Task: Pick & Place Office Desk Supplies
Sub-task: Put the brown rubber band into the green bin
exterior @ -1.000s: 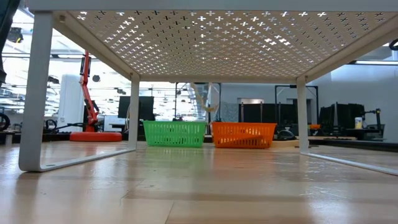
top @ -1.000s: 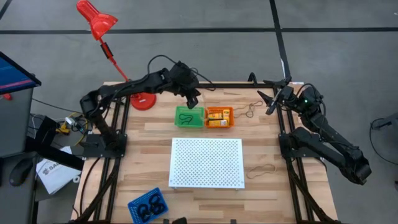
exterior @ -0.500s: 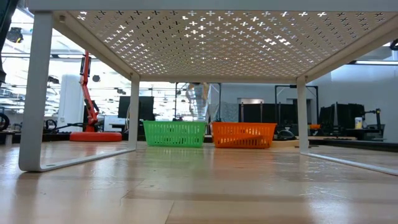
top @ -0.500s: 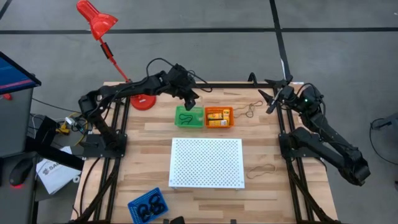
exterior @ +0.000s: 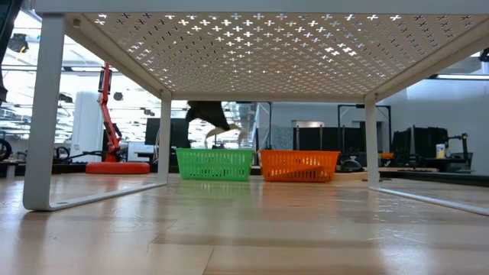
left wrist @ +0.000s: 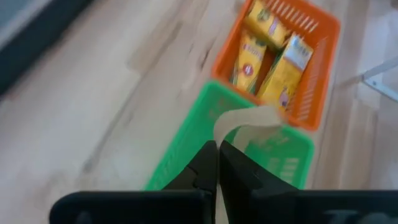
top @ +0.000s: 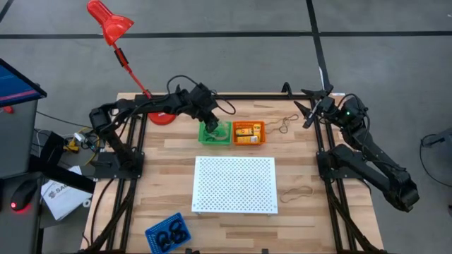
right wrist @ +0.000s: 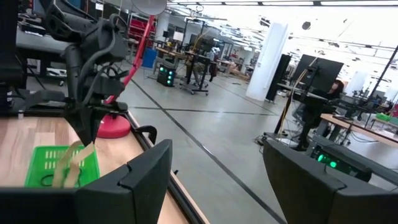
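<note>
Perforated board (top: 234,184), white, stands at the table's middle; nearer than it, at the front edge, a blue tray (top: 168,233) holds black loops. One tan rubber band (top: 296,191) lies just right of the board. Beyond the board sit the green basket (top: 215,133) and orange basket (top: 248,132) with yellow blocks. Left gripper (top: 211,127) hangs over the green one, pinching a tan band (left wrist: 245,118). Right gripper (top: 311,111), spread wide, waits at the far right corner.

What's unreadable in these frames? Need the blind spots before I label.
- Green tray contents: high view, left gripper partly covers them; low view, tray wall hides them.
- Rubber band in the left gripper: left wrist view, motion-blurred, and the pinched end is hidden between the shut fingers.
- Blue tray: high view, cut by the bottom edge; black loops too small to count.
- Box print in the orange tray: blurred.
</note>
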Controlling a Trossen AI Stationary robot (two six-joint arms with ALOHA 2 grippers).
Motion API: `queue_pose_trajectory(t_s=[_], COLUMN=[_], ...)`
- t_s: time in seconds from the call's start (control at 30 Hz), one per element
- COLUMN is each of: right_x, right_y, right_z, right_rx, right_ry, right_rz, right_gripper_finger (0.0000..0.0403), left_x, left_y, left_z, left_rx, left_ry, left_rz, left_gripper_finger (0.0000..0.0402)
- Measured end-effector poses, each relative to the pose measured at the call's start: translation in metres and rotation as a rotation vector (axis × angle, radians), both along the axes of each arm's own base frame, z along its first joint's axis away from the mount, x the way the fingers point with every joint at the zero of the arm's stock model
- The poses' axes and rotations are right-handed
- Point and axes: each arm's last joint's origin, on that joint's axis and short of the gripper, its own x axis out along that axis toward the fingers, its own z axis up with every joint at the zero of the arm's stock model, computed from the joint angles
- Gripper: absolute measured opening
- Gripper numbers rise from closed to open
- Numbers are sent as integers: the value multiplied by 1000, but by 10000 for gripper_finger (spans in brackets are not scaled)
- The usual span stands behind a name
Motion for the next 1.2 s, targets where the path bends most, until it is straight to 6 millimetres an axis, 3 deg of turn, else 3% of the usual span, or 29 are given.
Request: queue_pose_trajectory(t_s=[0.13,0.5,0.7,0.83,1.0,1.13,1.2], right_x=[0,0,0,0,1,1,1], right_y=[0,0,1,1,1,2,2], right_z=[0,1,1,1,1,2,2], right_rx=[-2,-5,3,7,12,20,19], right_ry=[-1,-4,-14,-17,-19,-28,-31], right_rz=[0,7,32,33,50,59,61], right_gripper_finger=[249,249,249,249,249,249,249], left_x=[-4,-3,-2,-9,-14,-16,-16], left_y=[-4,-25,-32,-42,-63,-72,-67], left_z=[-4,-3,-4,-9,-9,6,23], left_rx=[-38,-69,-40,-106,-112,79,249], left_ry=[56,115,157,259,369,257,94], left_rz=[3,-50,-37,-21,-5,-5,40], left_gripper_finger=[21,153,195,197,168,139,126])
